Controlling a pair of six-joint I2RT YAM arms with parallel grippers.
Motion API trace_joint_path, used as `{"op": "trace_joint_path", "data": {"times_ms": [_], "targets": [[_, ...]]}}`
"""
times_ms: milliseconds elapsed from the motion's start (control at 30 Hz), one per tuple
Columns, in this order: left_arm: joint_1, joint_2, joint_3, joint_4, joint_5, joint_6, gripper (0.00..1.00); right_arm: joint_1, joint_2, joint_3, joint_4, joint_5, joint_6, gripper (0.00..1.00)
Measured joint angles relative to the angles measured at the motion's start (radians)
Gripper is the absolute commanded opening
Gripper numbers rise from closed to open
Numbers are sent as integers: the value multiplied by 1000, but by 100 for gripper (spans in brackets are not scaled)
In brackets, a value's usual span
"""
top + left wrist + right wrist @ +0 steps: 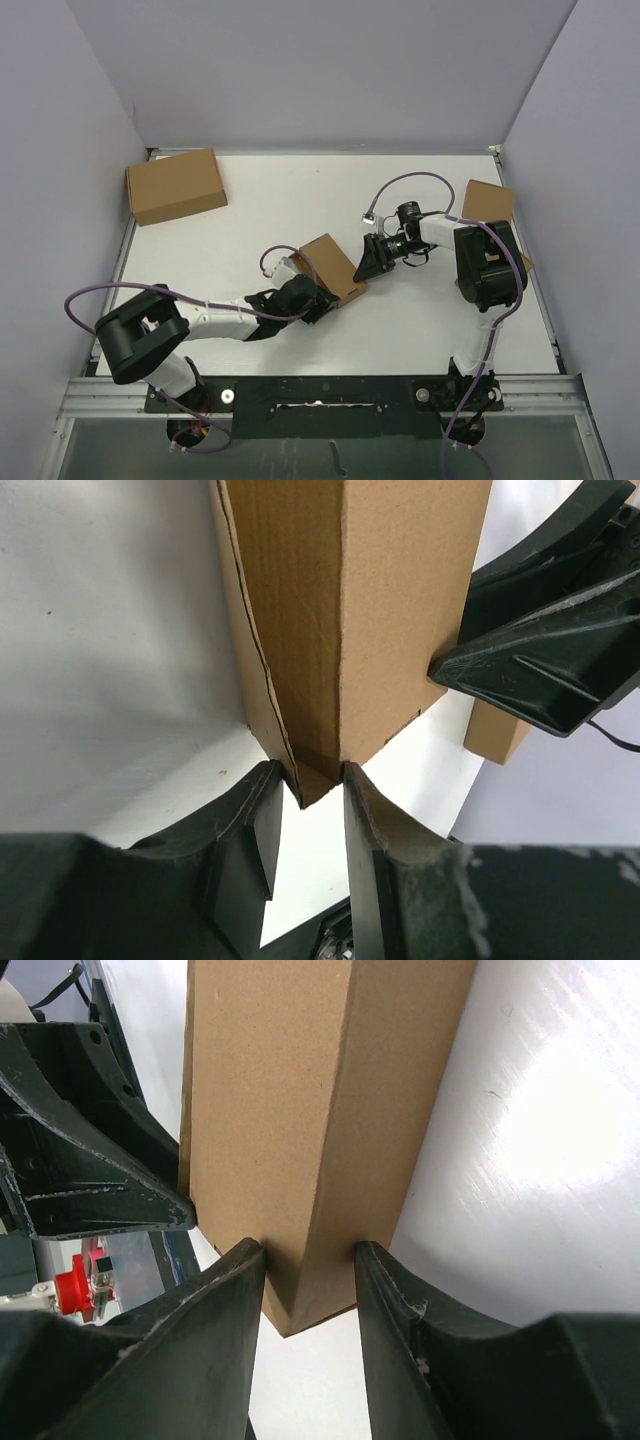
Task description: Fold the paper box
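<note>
Item: paper box (330,265), plain brown cardboard, already an oblong, on the tabletop (270,200) near its middle and between the two arms.
Long axis: diagonal in the overhead view, running from far-left to near-right. In each wrist view it runs straight away from the jaws.
Left jaws: at the box's near-left side, narrowed to a small gap, fingertips (268,810) pinching a bottom corner.
Right jaws: at the opposite, right-hand side, spread wider, fingertips (245,1280) pressed against two faces of the box end.
Nearer arm: neither, as both appear to have hold.
Loose part: a thin panel edge (240,630) stands slightly off one face on the left-wrist side; judged the likely place still to be closed.
Not part of task: larger carton (175,185) and a further brown box (488,200), both well apart.
</note>
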Motion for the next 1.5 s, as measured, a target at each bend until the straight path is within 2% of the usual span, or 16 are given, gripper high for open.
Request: {"op": "trace_joint_path", "data": {"times_ms": [100,167,267,333,533,667,800,967,1100,1333,1500], "targets": [[0,2,4,-1,4,20,27,0,0,0,0,1,0,39],[0,2,7,-1,4,49,37,0,0,1,0,1,0,39],[0,2,10,-2,6,126,62,0,0,1,0,1,0,39],[0,1,10,1,6,189,75,1,0,1,0,1,0,39],[19,-71,-38,19,8,375,96,1,3,2,-1,-1,0,39],[85,-210,-112,55,19,491,98,1,4,4,-3,-1,-1,39],[239,-324,-172,117,61,577,98,1,4,4,-4,-2,-4,39],[420,-347,-188,143,148,612,89,1,4,5,-6,-1,-5,39],[491,-285,-169,147,208,621,86,1,6,6,-8,-2,-7,39],[510,-106,-55,158,280,623,88,1,16,13,-15,-10,-7,39],[515,19,16,180,306,615,85,1,16,14,-16,-11,-9,39]]}}
